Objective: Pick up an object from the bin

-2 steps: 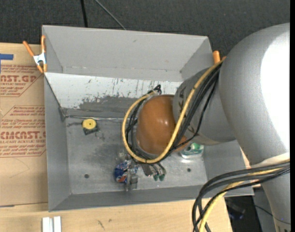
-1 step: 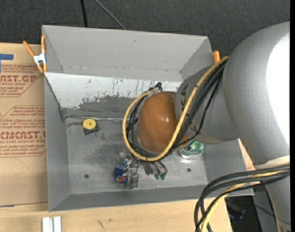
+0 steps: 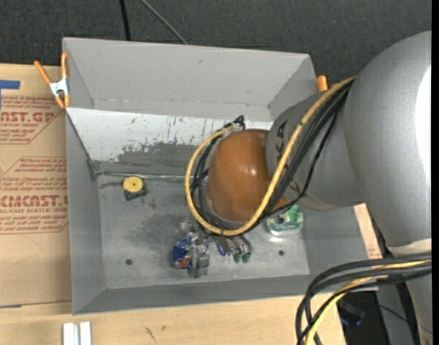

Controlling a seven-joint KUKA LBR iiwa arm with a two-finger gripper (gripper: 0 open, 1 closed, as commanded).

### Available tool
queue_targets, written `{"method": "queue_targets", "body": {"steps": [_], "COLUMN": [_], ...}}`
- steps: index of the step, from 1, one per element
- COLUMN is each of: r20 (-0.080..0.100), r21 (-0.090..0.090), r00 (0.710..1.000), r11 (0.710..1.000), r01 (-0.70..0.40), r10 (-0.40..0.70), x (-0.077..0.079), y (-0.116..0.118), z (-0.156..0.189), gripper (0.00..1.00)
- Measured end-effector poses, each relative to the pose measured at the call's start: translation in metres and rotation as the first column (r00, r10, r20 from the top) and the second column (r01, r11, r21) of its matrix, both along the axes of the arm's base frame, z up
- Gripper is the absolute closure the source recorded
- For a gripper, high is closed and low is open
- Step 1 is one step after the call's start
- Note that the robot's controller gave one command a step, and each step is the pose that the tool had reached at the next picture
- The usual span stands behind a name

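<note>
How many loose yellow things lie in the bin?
1: a small round disc, on the left of the bin floor. The arm may hide others.

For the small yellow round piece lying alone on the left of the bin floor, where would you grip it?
Probably across its round rim, coming straight down from above. The yellow round piece seems to lie flat on the bin floor, well apart from the heap, with bare floor on both sides.

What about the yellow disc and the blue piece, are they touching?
Apart. The camera view shows bare bin floor between the yellow disc and the blue piece.
</note>
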State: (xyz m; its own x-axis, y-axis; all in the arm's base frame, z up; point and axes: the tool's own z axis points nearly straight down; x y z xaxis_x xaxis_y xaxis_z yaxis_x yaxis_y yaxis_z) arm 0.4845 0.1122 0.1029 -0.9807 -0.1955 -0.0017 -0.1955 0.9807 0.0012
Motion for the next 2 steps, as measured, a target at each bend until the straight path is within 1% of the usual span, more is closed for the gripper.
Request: {"method": "queue_targets", "body": {"steps": [1, 2], "r20": [0.0, 0.001], "r21": [0.0, 0.0], "r00": [1.0, 1.0], "r11": [1.0, 1.0], "r01": [0.0, 0.0], "r10": [0.0, 0.0], "x": [0.0, 0.001], "y": [0.001, 0.001], "z": [0.011, 0.029], "gripper": [1.0, 1.0]}}
